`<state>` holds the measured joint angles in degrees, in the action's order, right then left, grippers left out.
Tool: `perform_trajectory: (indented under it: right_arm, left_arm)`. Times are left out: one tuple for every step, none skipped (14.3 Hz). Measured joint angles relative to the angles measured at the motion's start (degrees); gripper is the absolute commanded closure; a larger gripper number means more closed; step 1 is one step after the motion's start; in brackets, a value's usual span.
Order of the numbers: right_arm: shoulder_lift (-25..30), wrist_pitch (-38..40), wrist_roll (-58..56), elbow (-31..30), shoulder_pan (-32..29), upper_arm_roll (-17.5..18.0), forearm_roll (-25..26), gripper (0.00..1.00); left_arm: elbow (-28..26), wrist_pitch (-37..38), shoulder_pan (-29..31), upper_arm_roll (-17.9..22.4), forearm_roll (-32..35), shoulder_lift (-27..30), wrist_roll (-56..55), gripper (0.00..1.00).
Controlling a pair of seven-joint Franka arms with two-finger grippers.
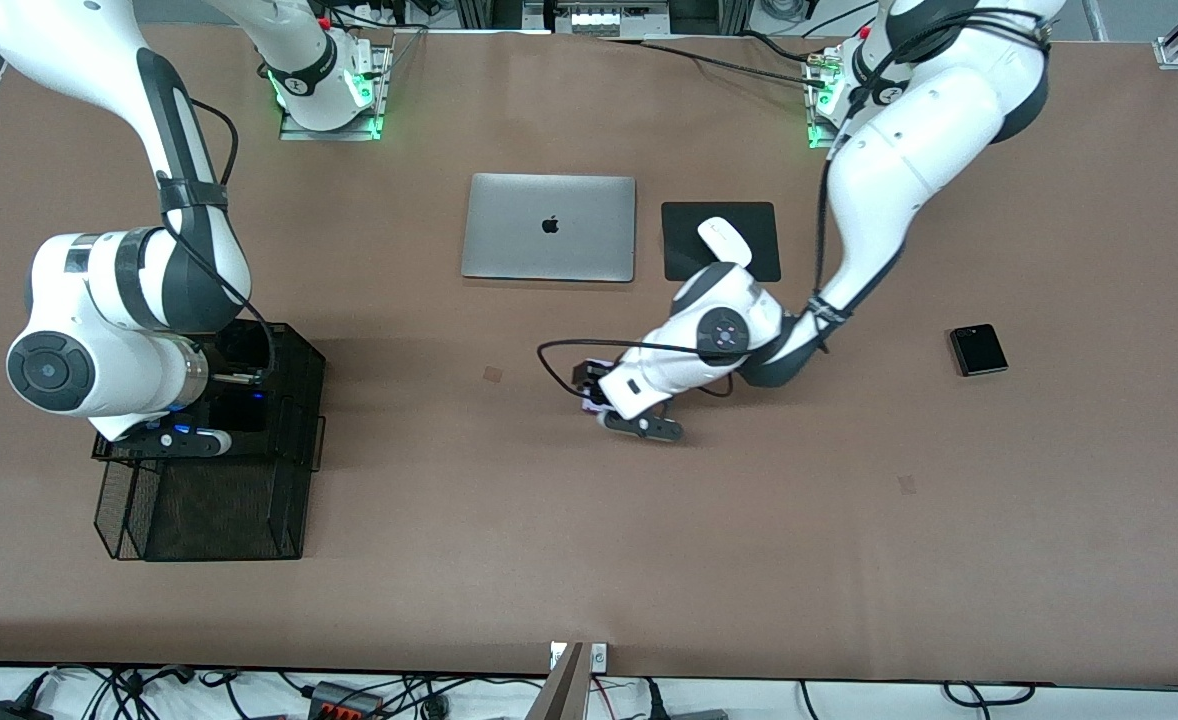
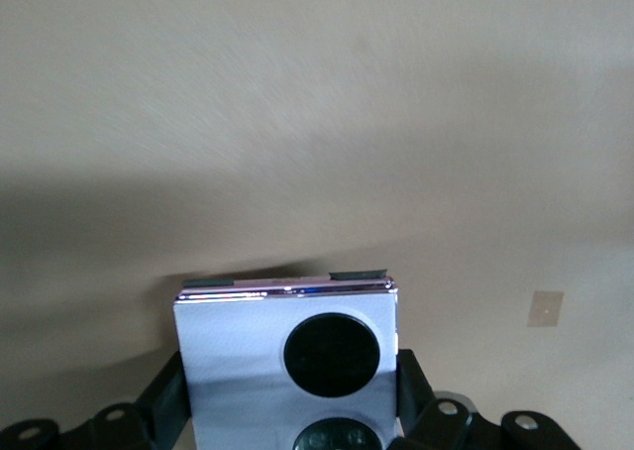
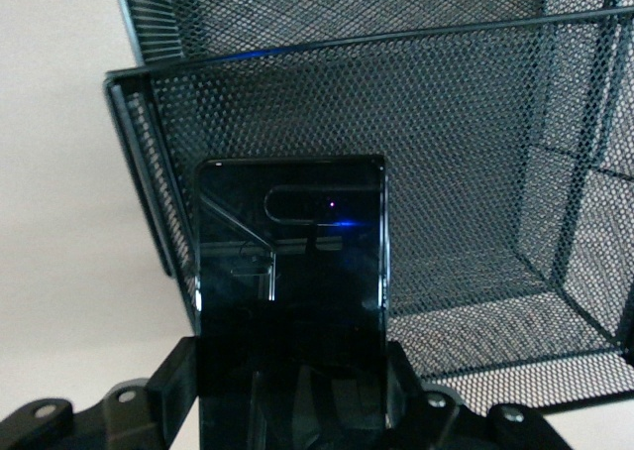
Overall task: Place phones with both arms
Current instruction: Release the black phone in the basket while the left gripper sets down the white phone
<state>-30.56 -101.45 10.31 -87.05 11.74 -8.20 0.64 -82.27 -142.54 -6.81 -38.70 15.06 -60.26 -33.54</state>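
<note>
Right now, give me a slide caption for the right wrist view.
Right tool holds the slim black phone upright over the black mesh organizer.

lavender phone [image 2: 287, 371]: lower end cut off by left wrist view's edge
long black phone [image 3: 290, 301]: bottom cut off by frame
right gripper [image 1: 234, 385]: hidden under arm over mesh basket [image 1: 199, 520]
</note>
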Motion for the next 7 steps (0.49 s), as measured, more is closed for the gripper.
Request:
perform_trajectory:
  right_arm:
    - [-0.53, -1.05, -0.26, -0.03, -0.22, 0.01, 0.00, 0.76]
    - [-1.08, -2.11, -0.84, -0.03, -0.51, 0.01, 0.00, 0.75]
    - [-1.41, -2.92, -1.51, -0.03, -0.88, 0.01, 0.00, 0.75]
    - [-1.65, -3.59, -2.05, -0.03, -1.21, 0.00, 0.00, 0.73]
    - [-1.83, -4.11, -2.35, -0.03, -1.41, 0.00, 0.00, 0.64]
    - [-2.02, -4.59, -2.56, -0.03, -1.51, 0.01, 0.00, 0.28]
    - [-2.27, -5.14, -2.78, -0.03, -1.55, 0.01, 0.00, 0.00]
  left_arm:
    - [0.15, -0.24, -0.41, 0.25, 0.00, 0.06, -0.05, 0.05]
    - [0.19, -0.24, -0.54, 0.31, 0.03, 0.04, -0.04, 0.00]
    - [0.19, -0.25, -0.61, 0.36, 0.04, 0.04, -0.02, 0.00]
    - [0.22, -0.25, -0.61, 0.40, 0.04, 0.05, -0.02, 0.00]
    - [0.34, -0.25, -0.56, 0.48, 0.05, 0.11, -0.01, 0.00]
    - [0.44, -0.12, -0.42, 0.62, 0.05, 0.33, -0.01, 0.00]
    - [0.56, 0.76, -0.03, 0.72, 0.07, 0.75, 0.01, 0.00]
